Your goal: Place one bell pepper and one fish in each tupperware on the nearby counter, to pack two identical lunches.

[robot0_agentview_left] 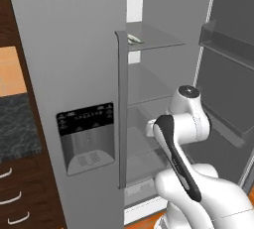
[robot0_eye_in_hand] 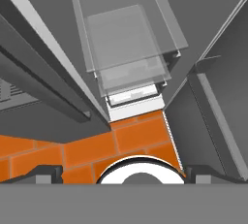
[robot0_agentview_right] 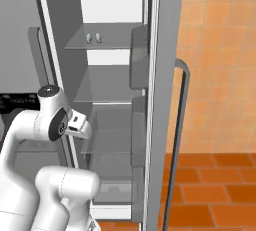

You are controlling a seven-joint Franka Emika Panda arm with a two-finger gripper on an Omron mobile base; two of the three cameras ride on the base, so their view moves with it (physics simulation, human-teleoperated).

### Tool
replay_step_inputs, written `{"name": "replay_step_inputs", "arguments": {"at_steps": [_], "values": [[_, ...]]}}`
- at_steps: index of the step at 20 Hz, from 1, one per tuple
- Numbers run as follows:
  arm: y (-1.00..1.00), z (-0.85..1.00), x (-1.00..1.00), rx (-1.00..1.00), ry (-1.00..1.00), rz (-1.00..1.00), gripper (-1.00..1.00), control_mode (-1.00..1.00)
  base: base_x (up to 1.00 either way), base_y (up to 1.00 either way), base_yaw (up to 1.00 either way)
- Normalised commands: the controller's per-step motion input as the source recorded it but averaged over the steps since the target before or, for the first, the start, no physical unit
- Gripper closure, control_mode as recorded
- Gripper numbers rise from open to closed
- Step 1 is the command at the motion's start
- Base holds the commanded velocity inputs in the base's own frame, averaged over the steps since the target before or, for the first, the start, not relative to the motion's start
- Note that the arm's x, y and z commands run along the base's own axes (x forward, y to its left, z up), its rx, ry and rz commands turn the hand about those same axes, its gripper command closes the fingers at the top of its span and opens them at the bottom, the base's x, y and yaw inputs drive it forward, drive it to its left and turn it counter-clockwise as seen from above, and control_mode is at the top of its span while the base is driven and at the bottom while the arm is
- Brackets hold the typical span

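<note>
Hand view looks down past the gripper (robot0_eye_in_hand: 124,173), its two dark tips spread wide with nothing between them, over orange floor tiles (robot0_eye_in_hand: 92,148) and the stacked clear drawers (robot0_eye_in_hand: 127,43) at the bottom of the open fridge (robot0_agentview_left: 69,49). Further up, in the right base view, two fish (robot0_agentview_right: 94,37) lie side by side on the upper glass shelf (robot0_agentview_right: 107,42), well above the arm's wrist. They look small, slim, light and probably slick, so a pinch across the middle of one body seems safest. No peppers or tubs can be made out here. A dark speckled counter (robot0_agentview_left: 17,124) sits left of the fridge; an orange tiled wall (robot0_agentview_right: 220,60) stands beyond the open door.
</note>
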Motion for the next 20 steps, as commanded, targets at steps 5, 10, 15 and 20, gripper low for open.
{"name": "replay_step_inputs", "arguments": {"at_steps": [5,10,15,20], "values": [[0.00,0.00,0.00,0.00,0.00,0.00,-1.00,1.00,0.39,-0.13,0.01],[0.00,0.00,0.00,0.00,0.00,0.00,-1.00,1.00,0.44,-0.21,0.00],[0.00,0.00,0.00,0.00,0.00,0.00,-1.00,1.00,0.05,-0.46,0.02],[0.00,0.00,0.00,0.00,0.00,0.00,-1.00,1.00,0.16,-0.01,0.00]]}}
